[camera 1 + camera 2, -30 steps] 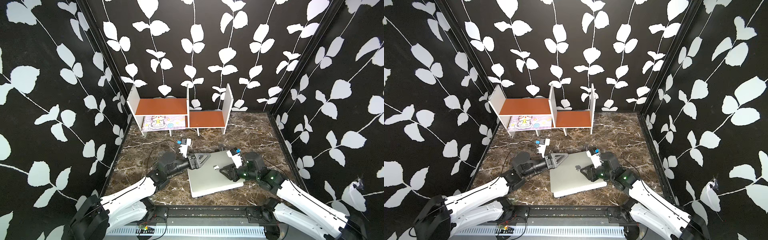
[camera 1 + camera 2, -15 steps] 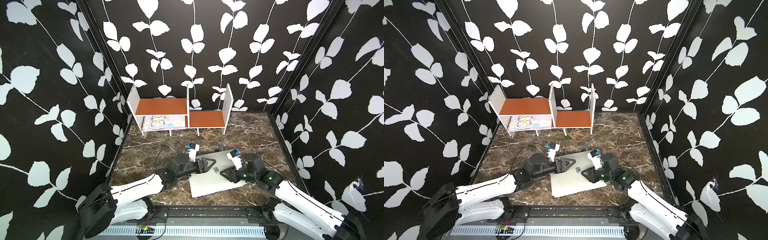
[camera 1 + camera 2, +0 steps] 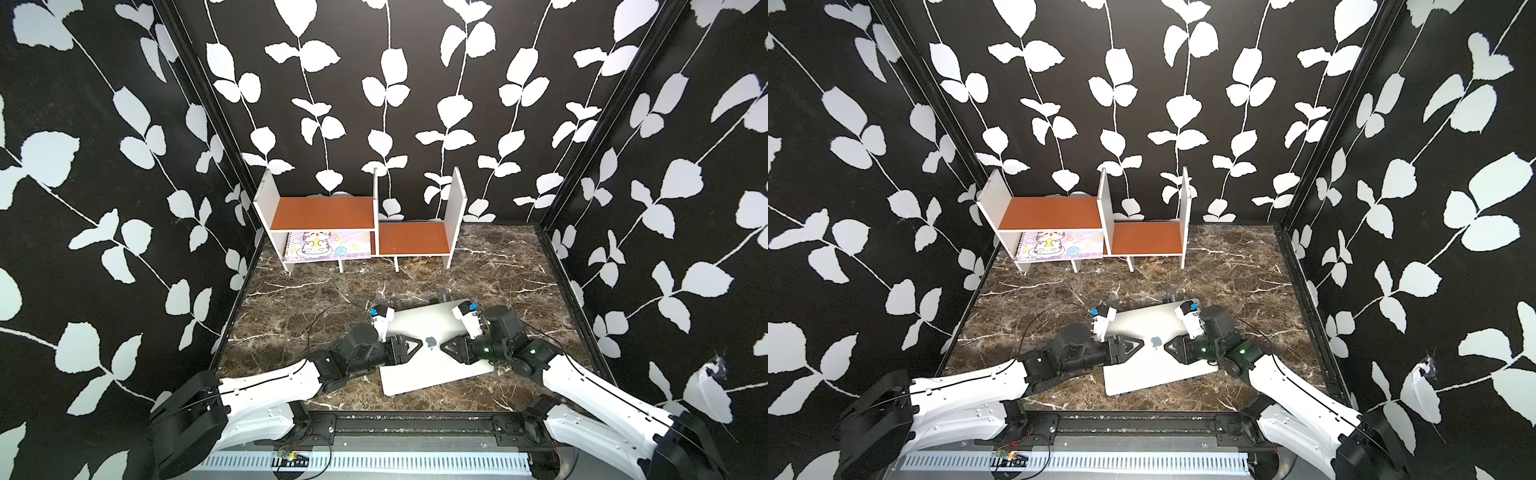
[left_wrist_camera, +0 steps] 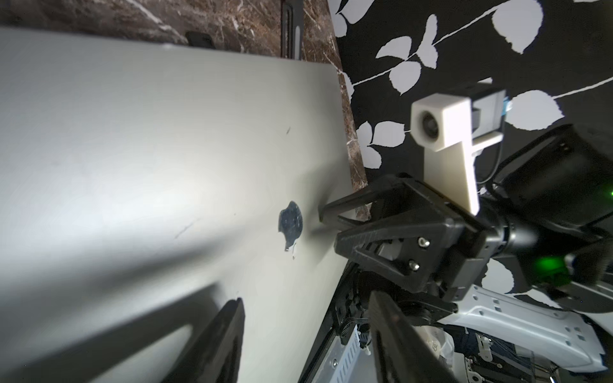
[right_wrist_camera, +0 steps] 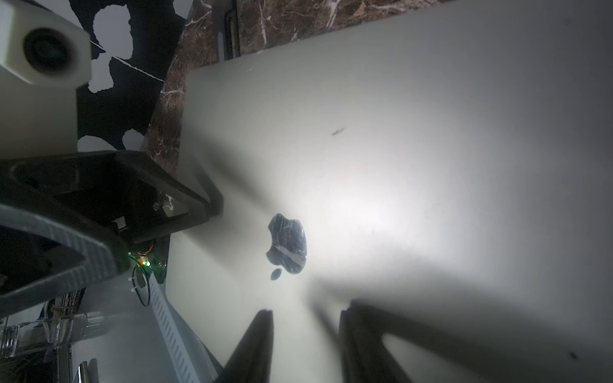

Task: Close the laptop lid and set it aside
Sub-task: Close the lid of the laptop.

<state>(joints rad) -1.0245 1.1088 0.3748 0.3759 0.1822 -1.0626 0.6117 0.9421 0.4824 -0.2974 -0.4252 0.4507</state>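
Left gripper (image 3: 420,343) first: it's rolled onto its side over the laptop lid (image 3: 419,322). In its wrist view we see the two fingers (image 4: 219,341) standing partway apart with nothing between them, and one of them sits close against the metal. Right gripper (image 3: 443,346) comes in from the opposite side. Its fingers (image 5: 252,351) have only a smallish gap and it isn't holding anything either. From the left wrist view, one of its fingertips looks like it's touching the lid. The two tips face each other across the dark apple logo (image 3: 430,342), one on each side and both just beside it.

The laptop (image 3: 415,388) is shut, logo side up, and sits a bit skewed at the front middle of the brown marble table (image 3: 316,299), near the black base rail (image 3: 415,419). We can't tell if it's lying flat on the marble or propped on something. A bit of black frame (image 3: 443,296) pokes out just past its far edge.

Further back, against the rear wall, there's a white shelf unit (image 3: 456,216) with orange-brown boards. A pastel cartoon-cat notebook (image 3: 328,246) is tucked under its higher left board, well apart from the laptop. Behind all that is the black wallpaper with white leaves (image 3: 390,104).
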